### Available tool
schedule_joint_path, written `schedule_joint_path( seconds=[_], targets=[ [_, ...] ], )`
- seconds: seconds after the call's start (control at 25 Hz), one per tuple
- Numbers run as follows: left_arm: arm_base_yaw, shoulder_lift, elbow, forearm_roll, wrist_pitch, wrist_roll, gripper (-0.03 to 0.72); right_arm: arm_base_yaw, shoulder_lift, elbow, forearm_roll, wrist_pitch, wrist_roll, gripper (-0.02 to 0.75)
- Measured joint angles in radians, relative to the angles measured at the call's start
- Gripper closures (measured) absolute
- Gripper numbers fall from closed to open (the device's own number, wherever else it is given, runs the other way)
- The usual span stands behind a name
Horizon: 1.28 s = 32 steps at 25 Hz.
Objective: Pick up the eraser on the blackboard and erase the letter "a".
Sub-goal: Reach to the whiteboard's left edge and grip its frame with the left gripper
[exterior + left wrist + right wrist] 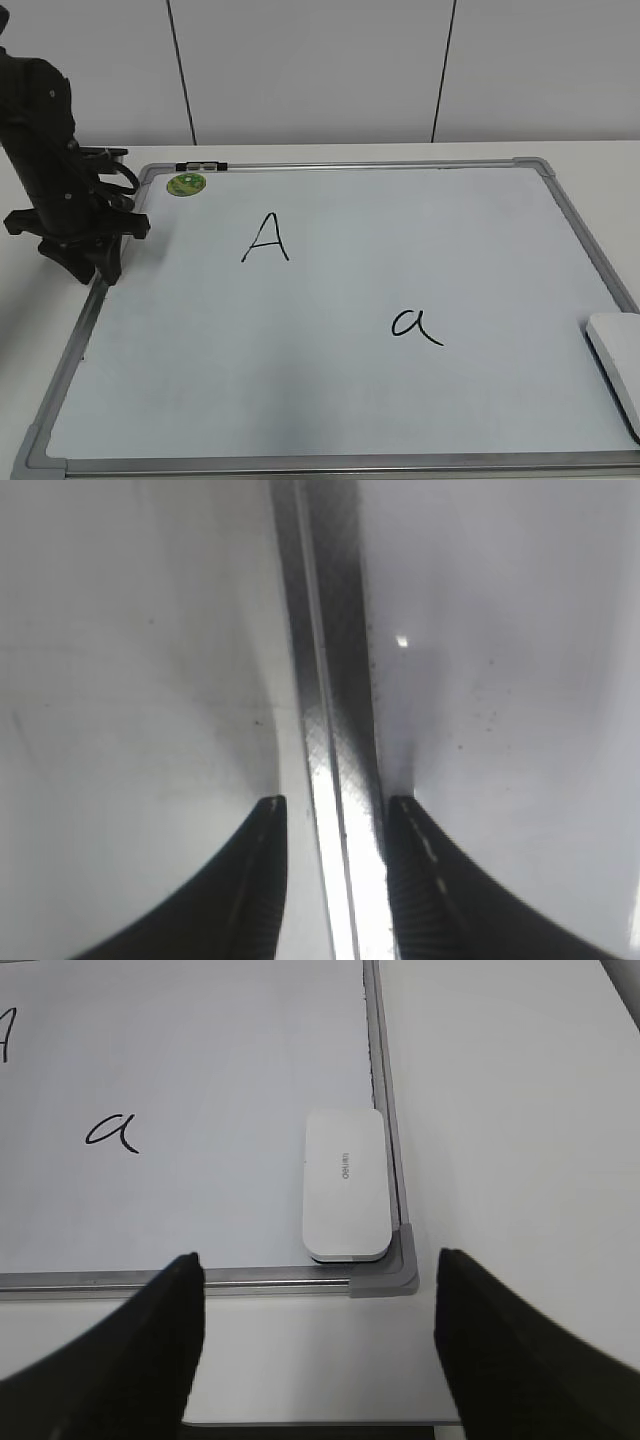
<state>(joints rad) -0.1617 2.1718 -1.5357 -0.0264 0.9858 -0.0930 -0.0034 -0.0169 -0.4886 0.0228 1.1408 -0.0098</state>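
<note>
We're looking down past our right gripper (320,1290), jaws spread wide and empty, at the eraser (346,1182) lying flat in the near right corner of the blackboard (230,1050), its long edge tight against the grey frame. That snug fit is our worry: coming down, the outer finger may land on the frame rail or the rounded corner piece instead of slipping beside the block, and we'd either skid the eraser inward or nudge the whole board. The eraser sits ahead of the fingertips and between their lines, apart from both, so we judge a forward and downward reach is needed. The letter "a" (112,1132) lies well to the left of the eraser, with capital A (266,237) farther up the board; a sloppy sweep could smear the wrong letter. Over on the left edge, our left gripper (335,825) straddles the frame rail, fingers parted either side of it, near the green magnet (186,184).
</note>
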Motion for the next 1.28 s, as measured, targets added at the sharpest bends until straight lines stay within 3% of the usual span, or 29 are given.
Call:
schedule_joint_path(
  seconds=[0.8, 1.28],
  targets=[
    [0.042, 0.006, -0.004, -0.05, -0.007, -0.002, 0.449, 0.0, 0.0, 0.0, 0.0, 0.0, -0.002, 0.204],
    [0.042, 0.011, -0.01, -0.066, -0.002, -0.003, 0.652, 0.0, 0.0, 0.0, 0.0, 0.0, -0.002, 0.204]
  ],
)
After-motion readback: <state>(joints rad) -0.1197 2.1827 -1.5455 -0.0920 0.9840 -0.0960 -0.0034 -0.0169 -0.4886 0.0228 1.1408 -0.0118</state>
